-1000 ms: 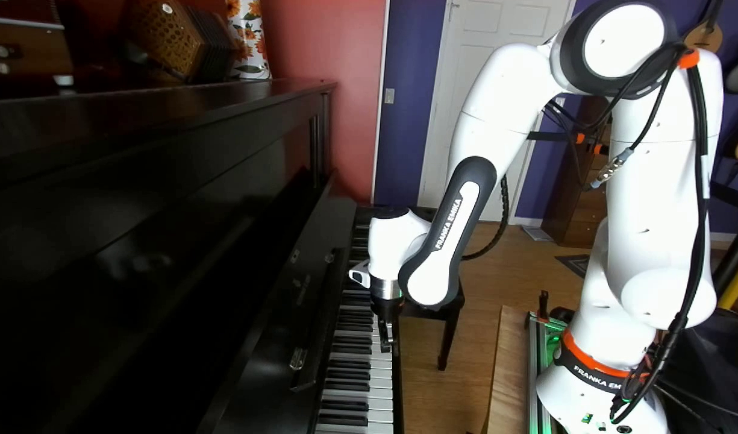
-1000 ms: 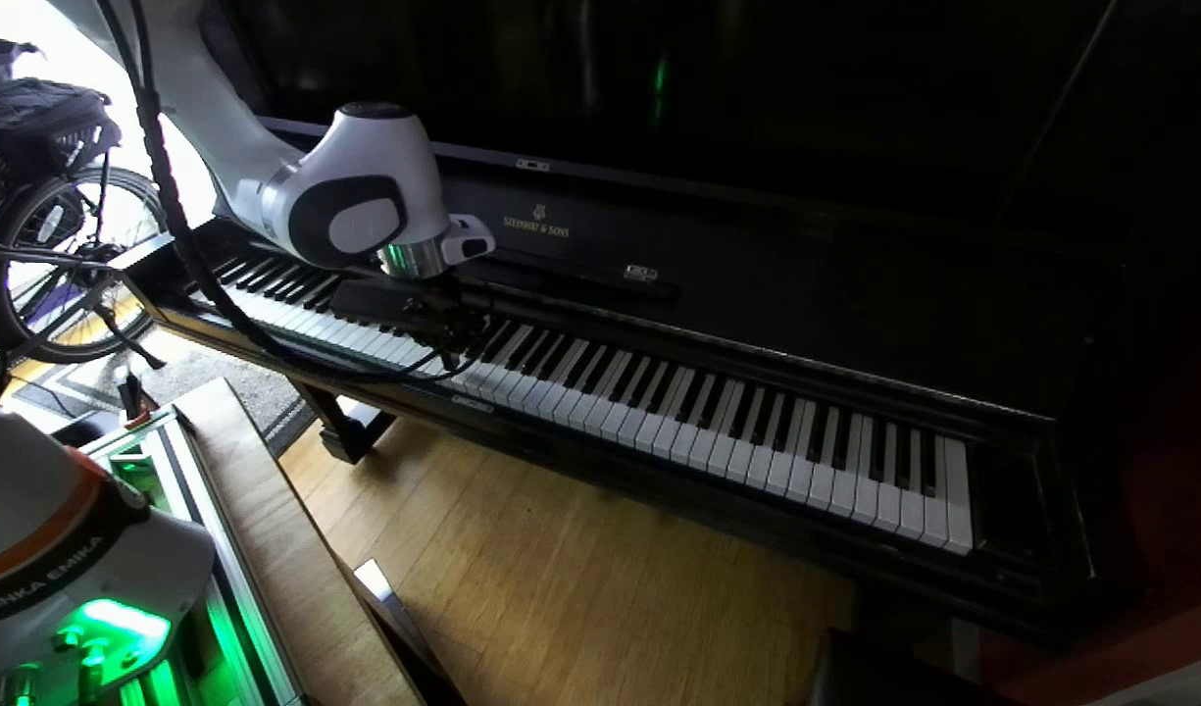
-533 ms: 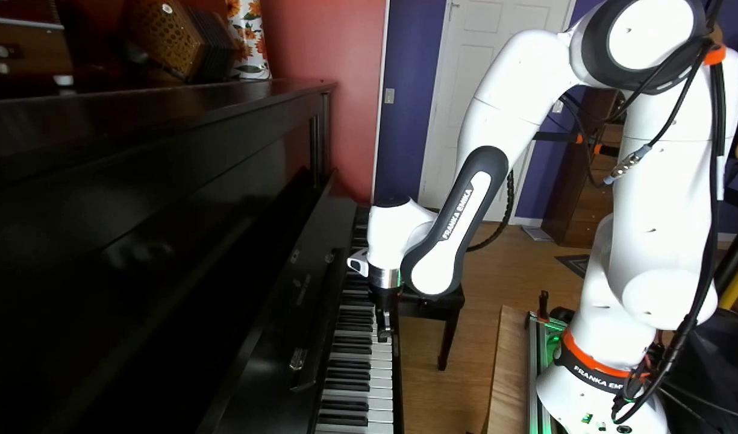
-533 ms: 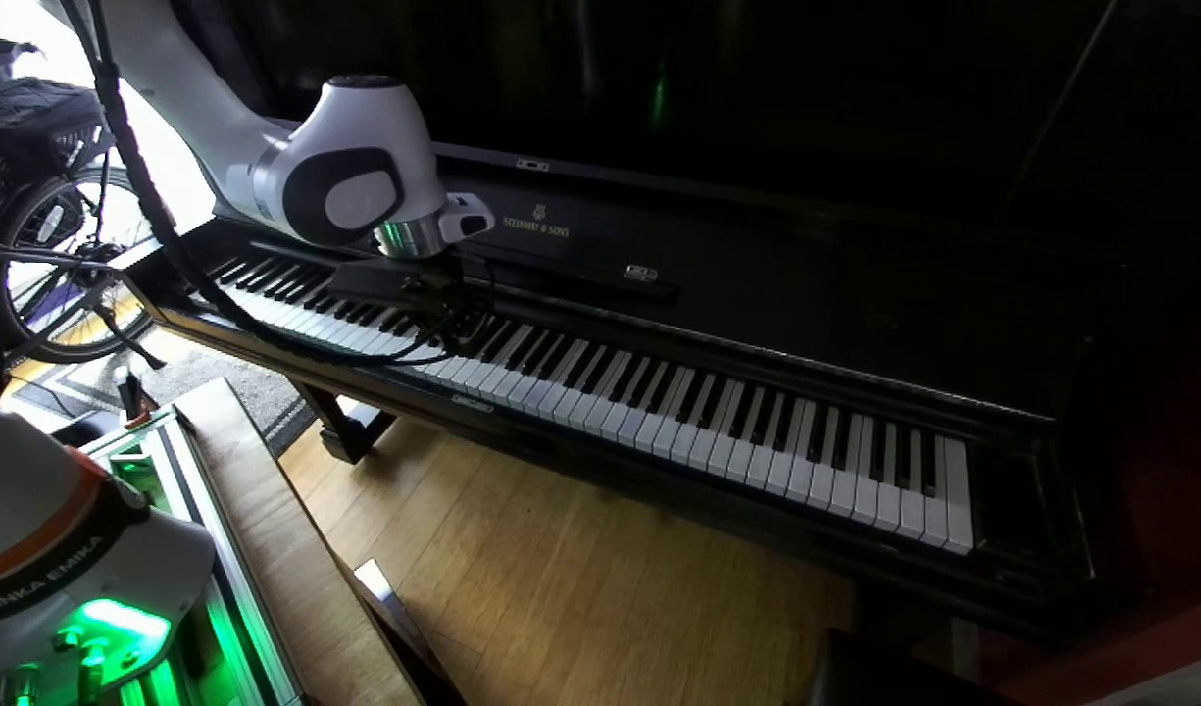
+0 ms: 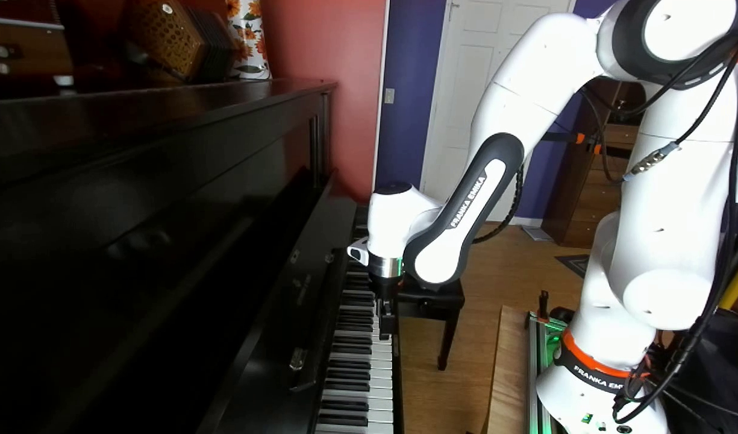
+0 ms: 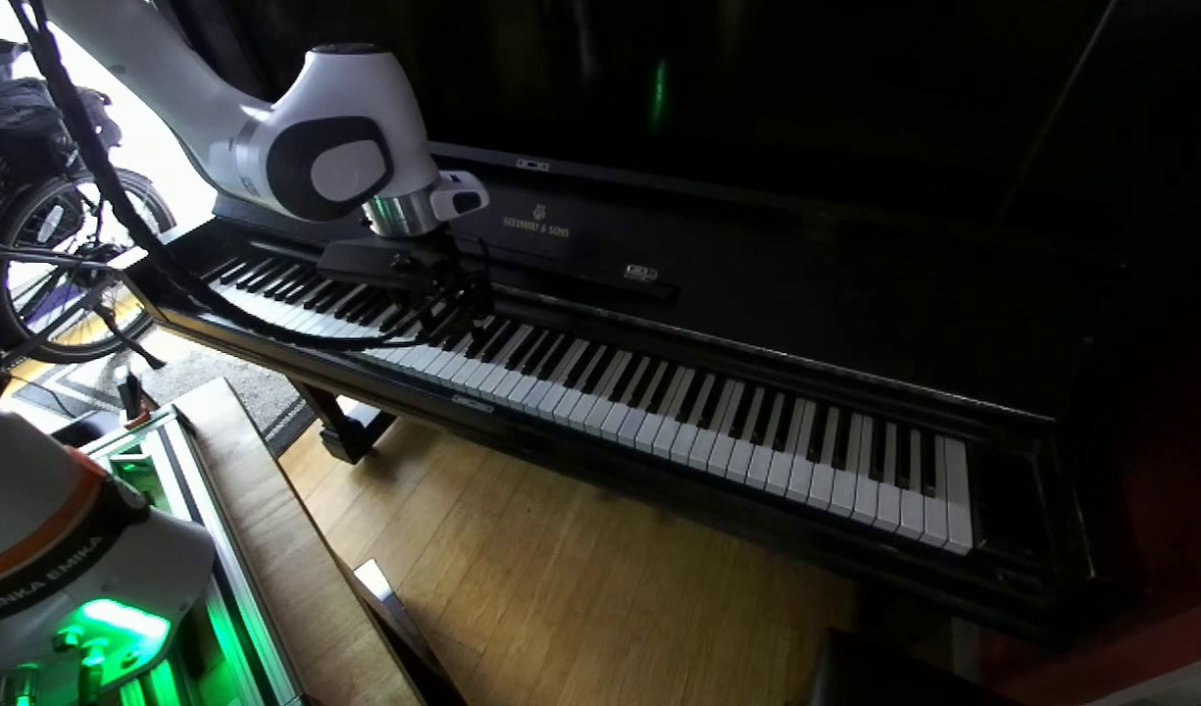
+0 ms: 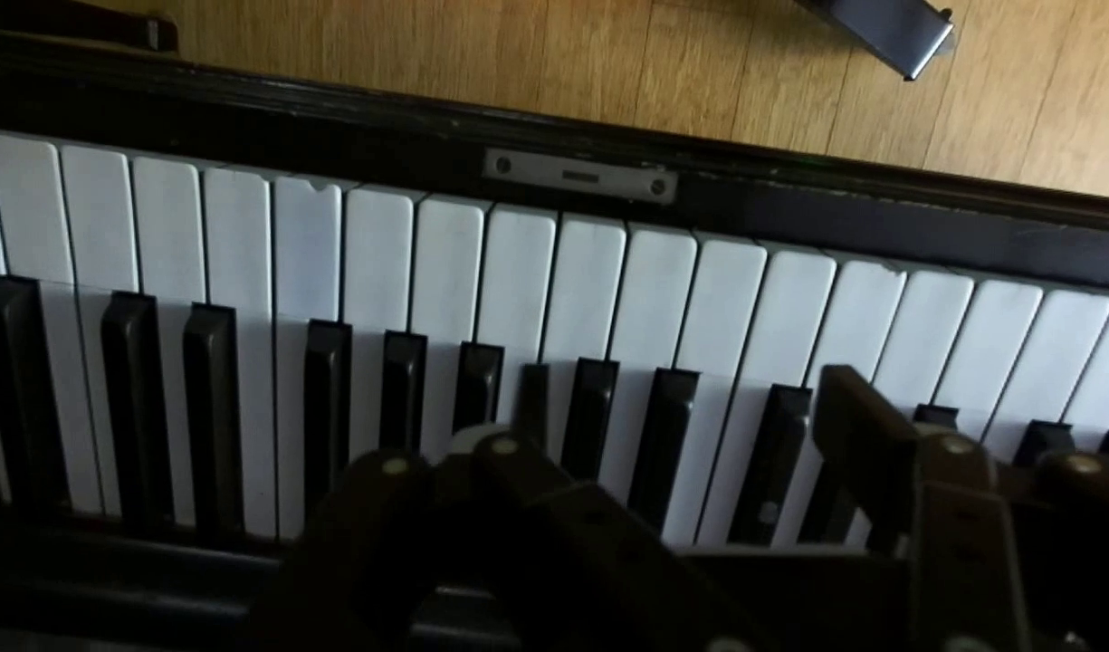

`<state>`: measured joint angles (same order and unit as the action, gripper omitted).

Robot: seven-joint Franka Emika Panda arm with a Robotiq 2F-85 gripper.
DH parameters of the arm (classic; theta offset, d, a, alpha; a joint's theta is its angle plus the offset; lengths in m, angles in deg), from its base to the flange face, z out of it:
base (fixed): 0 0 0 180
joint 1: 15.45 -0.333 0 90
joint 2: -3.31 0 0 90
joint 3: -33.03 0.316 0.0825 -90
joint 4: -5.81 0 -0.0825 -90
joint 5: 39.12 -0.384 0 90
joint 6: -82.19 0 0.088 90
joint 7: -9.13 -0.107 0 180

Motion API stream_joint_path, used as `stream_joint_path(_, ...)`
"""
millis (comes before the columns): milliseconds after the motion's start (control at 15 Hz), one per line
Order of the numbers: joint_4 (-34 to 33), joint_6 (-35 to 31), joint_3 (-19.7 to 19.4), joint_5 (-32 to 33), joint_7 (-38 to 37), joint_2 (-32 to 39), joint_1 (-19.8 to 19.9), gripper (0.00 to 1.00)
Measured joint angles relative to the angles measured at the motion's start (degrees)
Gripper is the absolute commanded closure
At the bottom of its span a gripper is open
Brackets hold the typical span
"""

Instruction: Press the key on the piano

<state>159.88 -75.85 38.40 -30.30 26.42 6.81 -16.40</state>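
The black upright piano [image 5: 164,187] [image 6: 806,284] shows in both exterior views, its long row of white and black keys [image 6: 659,412] exposed. White keys [image 7: 590,281] and black keys fill much of the wrist view; which key the task means cannot be told. My gripper [image 5: 385,331] [image 6: 453,328] hangs pointing down over the middle of the keyboard. Seen from the wrist, the gripper [image 7: 685,389] is open, one finger [image 7: 531,398] left and the other far to the right, only keys visible below the gap. Its fingertips appear to be above the keys, apart from them.
A black bench [image 5: 432,295] stands beyond the gripper, beside the keyboard. The fallboard [image 6: 580,245] rises behind the keys. A wooden table [image 5: 507,367] carries the arm's base. A concertina [image 5: 170,39] sits on the piano top, and a cable [image 6: 100,167] hangs along the arm.
The arm has lifted, raising my gripper off the keyboard and drawing the elbow back toward its base. The gripper's fingers have spread from close together to wide apart.
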Motion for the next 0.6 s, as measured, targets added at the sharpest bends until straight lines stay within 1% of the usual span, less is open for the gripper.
stream_joint_path(333, 0.96, 0.81, 0.01, -0.07, -0.38, -3.24, -0.25, 0.0)
stream_joint_path(600, 1.28, 2.46, 0.07, -0.21, -0.74, -5.88, -1.21, 0.0)
